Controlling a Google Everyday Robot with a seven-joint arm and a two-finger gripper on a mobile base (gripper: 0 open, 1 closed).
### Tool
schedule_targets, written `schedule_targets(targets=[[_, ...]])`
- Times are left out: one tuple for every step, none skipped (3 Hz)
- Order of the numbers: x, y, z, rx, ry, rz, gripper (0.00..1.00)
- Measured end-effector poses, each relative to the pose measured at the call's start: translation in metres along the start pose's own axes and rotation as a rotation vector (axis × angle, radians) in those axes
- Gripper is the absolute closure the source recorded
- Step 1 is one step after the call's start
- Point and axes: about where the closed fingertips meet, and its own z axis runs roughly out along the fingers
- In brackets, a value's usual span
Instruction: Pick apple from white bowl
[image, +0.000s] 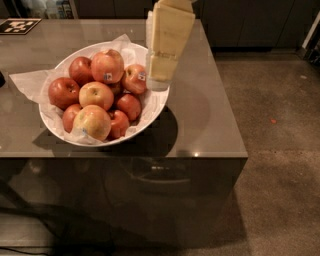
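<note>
Pinkish-red apple with pale yellow blush and small dark sticker (107, 66) tops heap toward rear of wide white paper-lined bowl (156, 106), resting on other apples beneath. Likely firm, smooth-skinned, fairly heavy, prone to bruising and rolling; best taken across widest part from above. Cream-coloured pincer (161, 82) hangs near-vertical, slightly tilted, over bowl's far-right rim, just beside smaller stickered red apple (135, 79), apart from target; open or closed cannot be told. Bowl sits on glossy grey desk (210, 115).

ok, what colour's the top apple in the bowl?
The apple is pinkish-red, yellow blush; camera view; gripper hangs over the bowl, right rim.
</note>
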Motion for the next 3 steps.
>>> schedule_targets(targets=[[-0.013, -0.027, 0.024, -0.029, -0.057, -0.018, 0.00], [-0.019, -0.057, 0.067, -0.105, -0.093, -0.015, 0.00], [-0.019, -0.078, 0.105, -0.160, -0.095, 0.002, 0.00]])
